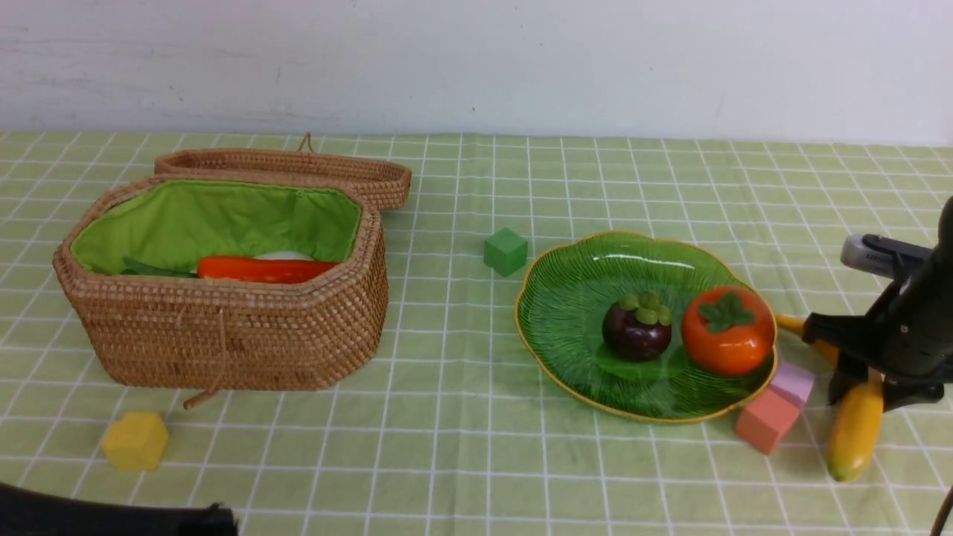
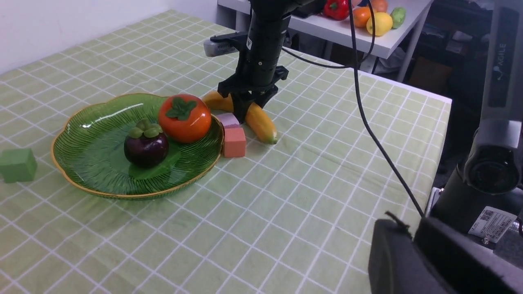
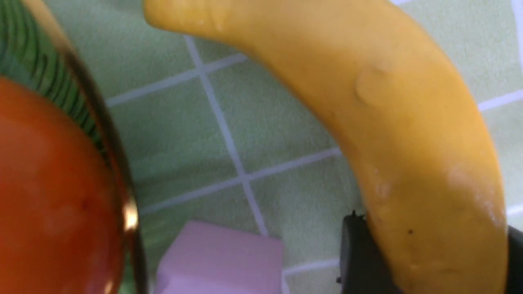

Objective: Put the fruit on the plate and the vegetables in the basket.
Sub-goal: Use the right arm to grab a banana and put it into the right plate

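- the banana (image 1: 854, 430), at the front view's lower right, is straddled by the right gripper (image 1: 856, 387), fingers against both sides, seemingly clamped.
- a lift over the plate (image 1: 566, 313) rim is called for next.
- the left gripper is out of view, presumably closed.

Bright, even light, soft shadows, glare streaks on the plate (image 1: 566, 298), and the right wrist close-up's pretty blurry.

White wall (image 1: 476, 59) behind table, faint scuffs. Table covered by green checked cloth (image 1: 461, 417), white grid lines. Beyond the table's far corner, a white shelf (image 2: 367, 38) with spare toy produce (image 2: 369, 14); dim clutter beneath. Light even, soft.
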You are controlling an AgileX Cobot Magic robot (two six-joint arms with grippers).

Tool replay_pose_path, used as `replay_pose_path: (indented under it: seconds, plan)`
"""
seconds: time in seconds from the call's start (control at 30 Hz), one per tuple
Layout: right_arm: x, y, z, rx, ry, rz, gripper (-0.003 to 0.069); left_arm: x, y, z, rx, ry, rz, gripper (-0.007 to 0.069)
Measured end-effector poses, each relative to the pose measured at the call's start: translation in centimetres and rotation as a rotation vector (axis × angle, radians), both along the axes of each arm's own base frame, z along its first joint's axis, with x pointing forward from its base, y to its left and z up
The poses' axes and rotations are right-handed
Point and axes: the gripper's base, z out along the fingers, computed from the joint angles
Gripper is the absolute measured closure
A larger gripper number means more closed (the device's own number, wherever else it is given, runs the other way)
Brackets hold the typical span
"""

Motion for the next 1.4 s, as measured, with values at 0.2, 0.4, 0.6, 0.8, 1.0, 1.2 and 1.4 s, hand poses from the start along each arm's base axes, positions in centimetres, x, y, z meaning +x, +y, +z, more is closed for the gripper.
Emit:
replay_pose_path:
  seconds: [0.2,0.4,0.6,0.8,1.0,1.2,1.4]
  plan:
    - [-1.9,0.2,5.9,-0.002,-0.11,0.004,0.0344,0.1,0.1,-0.1,0.02,-0.02,0.013,0.055]
    - [-2.8,2.0,11.0,0.058,-0.16,0.088,0.0344,0.5,0.2,0.3,-0.004,-0.049,0.047,0.055]
    - [-2.1,6.7,14.9,0.084,-0.255,0.245,0.0344,0.8,0.4,0.7,-0.036,-0.085,0.09,0.0548]
    - [-2.1,10.8,17.5,0.097,-0.369,0.363,0.0344,1.2,0.7,0.9,-0.029,-0.125,0.138,0.0546]
    - [-1.8,13.8,18.3,0.103,-0.437,0.456,0.0344,1.7,1.1,1.0,-0.028,-0.14,0.205,0.0546]
    - [0.1,16.4,16.2,0.103,-0.419,0.527,0.0344,1.9,1.2,1.0,-0.046,-0.115,0.24,0.0542]
    - [2.4,17.6,12.7,0.113,-0.397,0.523,0.0344,1.9,1.2,0.9,-0.041,-0.106,0.238,0.0539]
